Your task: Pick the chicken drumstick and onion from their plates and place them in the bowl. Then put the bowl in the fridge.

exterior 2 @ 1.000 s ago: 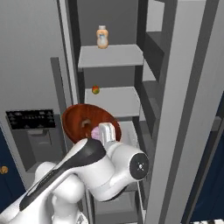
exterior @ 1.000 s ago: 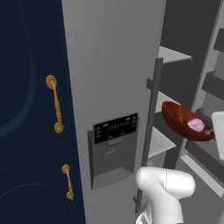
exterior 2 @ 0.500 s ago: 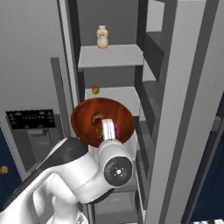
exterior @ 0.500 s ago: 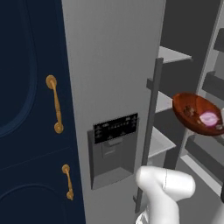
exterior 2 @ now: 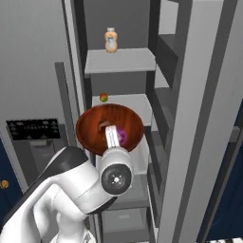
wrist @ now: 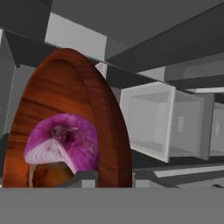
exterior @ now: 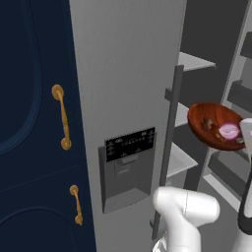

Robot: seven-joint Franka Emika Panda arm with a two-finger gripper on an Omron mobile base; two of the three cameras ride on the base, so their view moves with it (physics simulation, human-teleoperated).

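A: Where is the bowl [exterior 2: 109, 129]?

B: In the air at the open fridge [exterior: 123, 88], between the door and the shelves [exterior 2: 121, 60]; it tilts, with the onion [wrist: 62, 142] and the drumstick [wrist: 50, 174] inside.

A: And the gripper [wrist: 107, 177]?

B: Nearly closed, its jaws pinching the bowl's rim.

A: How should it go in?

B: I'd level the bowl so nothing rolls out; ease it over a bare shelf, clear of the small fruit [exterior 2: 103, 98] and the bottle [exterior 2: 111, 40]; set it flat before letting go.
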